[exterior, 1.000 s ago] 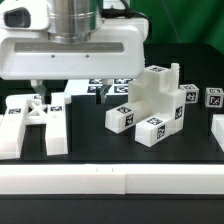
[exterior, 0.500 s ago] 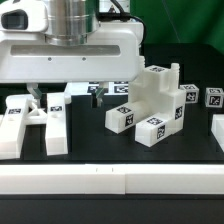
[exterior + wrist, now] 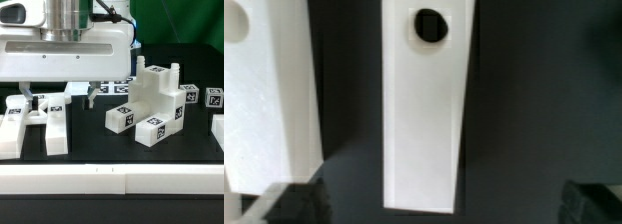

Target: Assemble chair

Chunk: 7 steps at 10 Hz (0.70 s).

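Note:
The X-braced chair frame (image 3: 30, 120) lies flat at the exterior view's left. My gripper (image 3: 60, 100) hangs open just above it, its fingers either side of one long bar of the frame. In the wrist view that white bar with an oval hole (image 3: 429, 110) runs between my dark fingertips (image 3: 292, 205), untouched, and a second white bar (image 3: 269, 90) lies beside it. A blocky joined chair piece (image 3: 160, 95) with tagged cubes stands at the centre right. My gripper (image 3: 441, 205) holds nothing.
A small tagged cube (image 3: 213, 98) sits at the exterior view's right, and a white slab (image 3: 219, 130) shows at the right edge. The marker board (image 3: 115, 88) lies behind my gripper. A white rail (image 3: 110, 180) runs along the front.
My gripper has moved toward the exterior view's left and come lower over the X-braced frame. The parts have not moved.

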Each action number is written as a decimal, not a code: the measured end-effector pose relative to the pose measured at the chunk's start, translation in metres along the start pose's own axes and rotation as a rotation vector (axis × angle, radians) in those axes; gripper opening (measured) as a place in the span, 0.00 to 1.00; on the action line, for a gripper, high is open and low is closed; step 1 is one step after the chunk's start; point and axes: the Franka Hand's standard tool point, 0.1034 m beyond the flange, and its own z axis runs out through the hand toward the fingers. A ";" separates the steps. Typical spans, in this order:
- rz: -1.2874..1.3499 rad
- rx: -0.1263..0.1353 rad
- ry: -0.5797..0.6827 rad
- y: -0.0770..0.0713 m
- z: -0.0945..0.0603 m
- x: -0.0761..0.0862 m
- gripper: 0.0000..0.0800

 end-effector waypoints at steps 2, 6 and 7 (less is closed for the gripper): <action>0.028 0.025 -0.035 0.004 0.004 -0.008 0.81; 0.081 0.087 -0.093 0.009 0.001 -0.011 0.81; 0.081 0.087 -0.093 0.009 0.001 -0.011 0.81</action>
